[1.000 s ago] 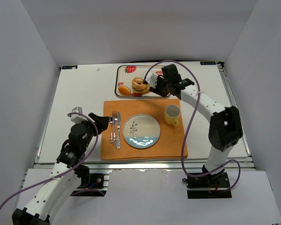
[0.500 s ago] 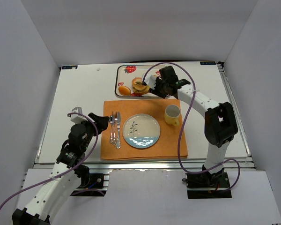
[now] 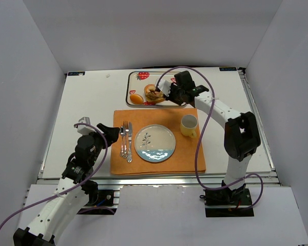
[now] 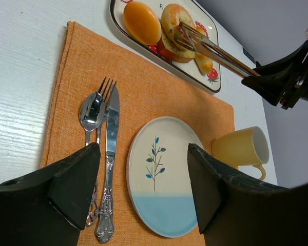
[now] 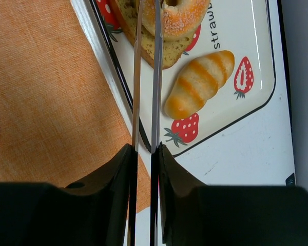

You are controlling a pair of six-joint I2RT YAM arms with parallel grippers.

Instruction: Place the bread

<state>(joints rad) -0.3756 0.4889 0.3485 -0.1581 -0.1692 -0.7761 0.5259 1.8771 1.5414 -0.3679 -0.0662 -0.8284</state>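
Bagel (image 4: 170,15) sits on the tray (image 3: 135,86), stacked on the slice (image 5: 147,41), middle of the tray toward its near edge. Right gripper (image 5: 145,154) is over the tray's near right corner, fingers clamped on tongs (image 4: 220,54). The tong arms are pinched nearly together and run out over the tray. Their tips are on the bagel's top, by the hole; can't tell if the bagel is actually pinched. Striped roll (image 5: 197,84) lies on the tray beside the slice, on the right arm's side, not touching the tongs. Round orange bun (image 4: 142,21) is on the tray on the bagel's other side, just beside it. Orange mat (image 3: 190,154) lies on the table right along the tray's near edge. On the mat: plate (image 3: 155,143) centred, near the tray; yellow cup (image 3: 189,124) upright, below the tray's right corner. Spoon (image 4: 91,110), fork (image 4: 108,87) and knife (image 4: 111,133) lie side by side below the tray's left corner. Left gripper (image 4: 143,154) is well apart from the tray, over the mat's near left side, jaws wide apart, nothing between them.
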